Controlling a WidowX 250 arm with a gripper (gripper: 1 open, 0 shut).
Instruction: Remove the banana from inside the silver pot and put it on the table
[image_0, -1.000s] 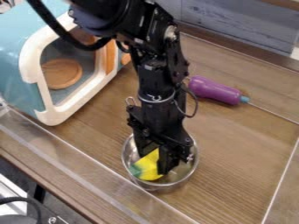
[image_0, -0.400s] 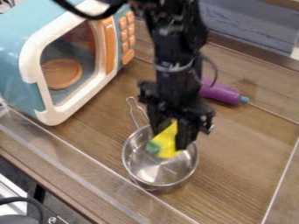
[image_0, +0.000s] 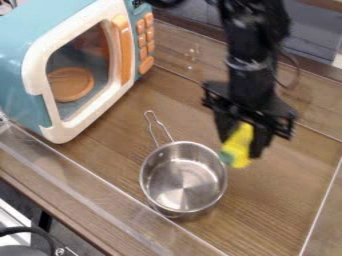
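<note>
My gripper (image_0: 246, 143) points straight down and is shut on the banana (image_0: 238, 150), a chunky yellow toy with a green tip that hangs upright between the black fingers. It hovers just right of the silver pot (image_0: 183, 178), above the brown wood-grain table (image_0: 301, 190). The pot is a shiny round saucepan with a thin wire handle (image_0: 156, 128) reaching up and left, and nothing lies inside it.
A teal toy microwave (image_0: 67, 65) with an orange panel stands at the back left. The table's clear raised rim (image_0: 80, 195) runs along the front edge. A grey wall lies behind the table.
The gripper has lifted the banana out of the pot and carried it up and to the right. The purple toy seen earlier is now hidden behind the arm.
</note>
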